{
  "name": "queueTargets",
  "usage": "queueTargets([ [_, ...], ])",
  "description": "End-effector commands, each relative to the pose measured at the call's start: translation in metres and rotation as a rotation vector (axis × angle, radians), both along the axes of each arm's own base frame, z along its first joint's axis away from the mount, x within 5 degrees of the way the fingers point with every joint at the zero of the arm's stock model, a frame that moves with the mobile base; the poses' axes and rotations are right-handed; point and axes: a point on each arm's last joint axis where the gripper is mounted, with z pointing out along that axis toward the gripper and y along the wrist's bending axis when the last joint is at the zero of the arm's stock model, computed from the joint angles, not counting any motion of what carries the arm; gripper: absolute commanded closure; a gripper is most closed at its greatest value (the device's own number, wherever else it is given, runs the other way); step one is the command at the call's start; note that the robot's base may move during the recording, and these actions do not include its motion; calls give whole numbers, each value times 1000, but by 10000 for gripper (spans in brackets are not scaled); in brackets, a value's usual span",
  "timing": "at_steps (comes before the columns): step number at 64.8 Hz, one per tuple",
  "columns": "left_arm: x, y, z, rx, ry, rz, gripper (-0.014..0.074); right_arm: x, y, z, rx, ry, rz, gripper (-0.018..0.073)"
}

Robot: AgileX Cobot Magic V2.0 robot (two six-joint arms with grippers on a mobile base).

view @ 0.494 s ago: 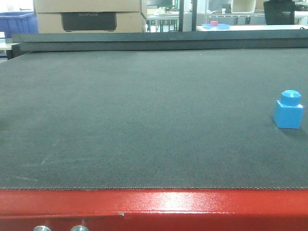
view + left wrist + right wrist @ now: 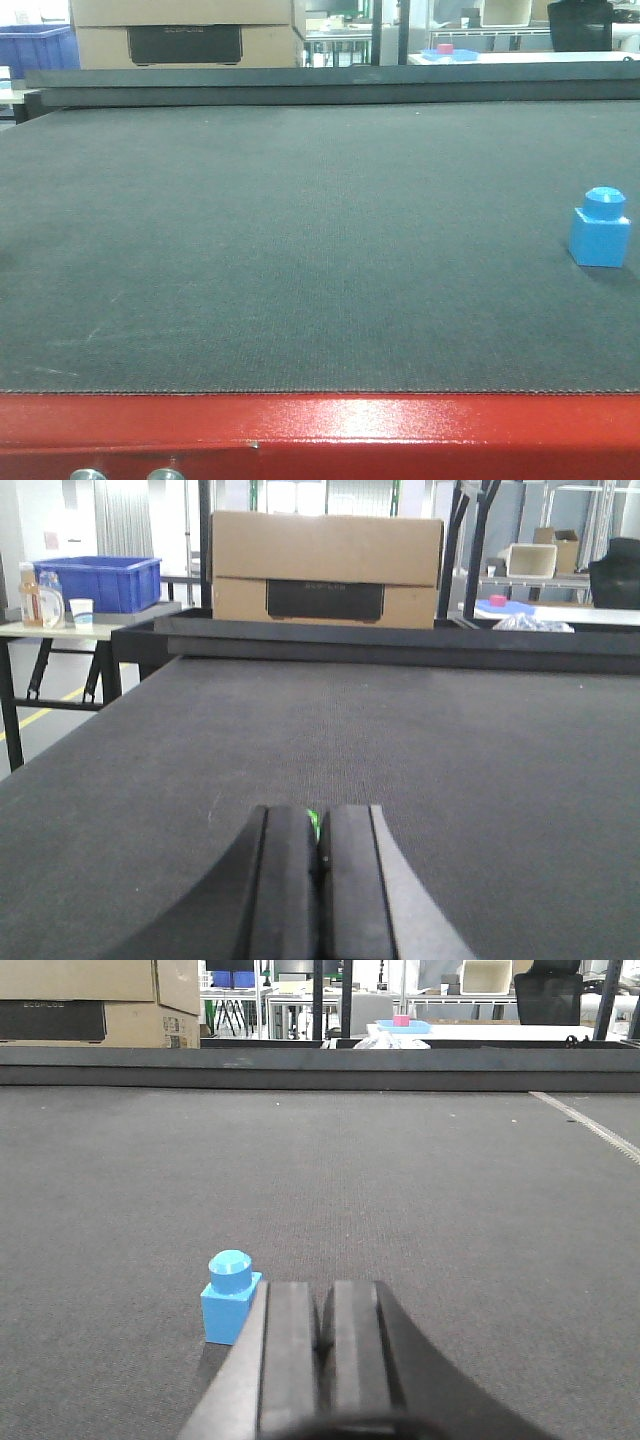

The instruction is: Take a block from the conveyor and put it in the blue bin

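The block (image 2: 600,235), a small bright blue cube with one round stud on top, stands upright on the dark grey conveyor belt (image 2: 300,240) near the right edge of the front view. In the right wrist view the block (image 2: 232,1298) sits just left of my right gripper (image 2: 321,1305), whose black fingers are shut with nothing between them. My left gripper (image 2: 318,830) hovers over bare belt (image 2: 400,740), shut, with a thin green sliver showing at the fingertips. A blue bin (image 2: 100,582) rests on a side table at the far left.
The conveyor's red frame (image 2: 320,425) with silver buttons (image 2: 165,473) runs along the near edge. A large cardboard box (image 2: 326,568) stands behind the belt's far rail. A light blue tray with a tiny pink block (image 2: 402,1024) lies on a distant table.
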Motion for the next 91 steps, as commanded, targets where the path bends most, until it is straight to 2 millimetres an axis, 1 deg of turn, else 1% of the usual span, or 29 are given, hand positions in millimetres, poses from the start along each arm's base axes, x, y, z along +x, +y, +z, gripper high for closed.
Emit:
queueTargets([
  [1, -1, 0, 5, -4, -48, 5, 707, 0, 0, 2, 0, -19, -1, 721],
  [20, -1, 0, 6, -4, -63, 6, 707, 0, 0, 5, 2, -55, -3, 721],
  [23, -1, 1, 7, -4, -70, 6, 707, 0, -1, 8, 4, -89, -5, 721],
  [27, -2, 1, 10, -13, -108, 9, 707, -1, -1, 15, 8, -159, -10, 721],
  [31, -3, 2, 17, -27, -185, 15, 707, -2, -1, 20, 11, -220, -14, 721],
  [33, -4, 2, 19, -27, -205, 16, 707, -2, -1, 21, 12, -223, -14, 721],
  [34, -4, 2, 19, -27, -206, 16, 707, -3, -1, 24, 12, -229, -14, 721],
  [36, -6, 2, 27, -28, -227, 16, 707, -5, -1, 37, 13, -250, -12, 721],
  [41, -11, 1, 49, -28, -243, 8, 707, -12, -1, 62, 14, -268, -7, 721],
  [44, -17, 0, 66, -27, -245, 2, 707, -19, -1, 80, 14, -277, -3, 721],
  [45, -18, 0, 70, -27, -233, -1, 707, -23, -1, 89, 15, -294, -2, 721],
  [46, -22, 0, 78, -26, -240, -4, 707, -25, -1, 94, 14, -290, 0, 721],
  [49, -24, -1, 92, -25, -216, -10, 703, -29, -1, 109, 13, -279, 3, 721],
  [51, -26, -2, 101, -25, -195, -14, 694, -30, -1, 119, 10, -255, 6, 720],
  [54, -27, -2, 114, -23, -141, -22, 649, -29, -1, 133, 8, -228, 11, 711],
  [55, -27, -3, 121, -23, -133, -24, 634, -28, 0, 136, 7, -210, 12, 697],
  [58, -26, -3, 130, -23, -105, -28, 590, -22, 0, 144, 5, -173, 14, 649],
  [61, -23, -3, 141, -22, -61, -32, 500, -17, 0, 152, 3, -145, 15, 578],
  [63, -21, -4, 148, -22, -39, -34, 449, -12, 1, 155, 1, -118, 16, 503],
  [67, -15, -4, 157, -22, 12, -38, 346, -1, 1, 159, -2, -64, 18, 360],
  [68, -13, -4, 158, -22, 30, -40, 309, 1, 2, 161, -2, -55, 18, 322],
  [69, -11, -4, 161, -22, 45, -40, 285, 3, 2, 161, -3, -44, 18, 265],
  [70, -9, -4, 162, -22, 60, -41, 261, 6, 2, 161, -4, -32, 19, 228],
  [73, -3, -4, 165, -25, 103, -45, 193, 14, 2, 160, -8, 15, 19, 120],
  [74, -1, -4, 165, -27, 118, -47, 172, 17, 3, 159, -9, 38, 20, 70],
  [77, 5, -5, 166, -31, 176, -53, 95, 22, 3, 154, -21, 80, 18, -18],
  [81, 11, -5, 168, -32, 218, -55, 34, 28, 3, 151, -31, 120, 16, -10],
  [85, 16, -5, 170, -33, 238, -56, -7, 32, 2, 150, -52, 132, 9, -10],
  [91, 21, -5, 175, -30, 270, -64, -3, 38, 3, 156, -55, 184, 12, -10],
])
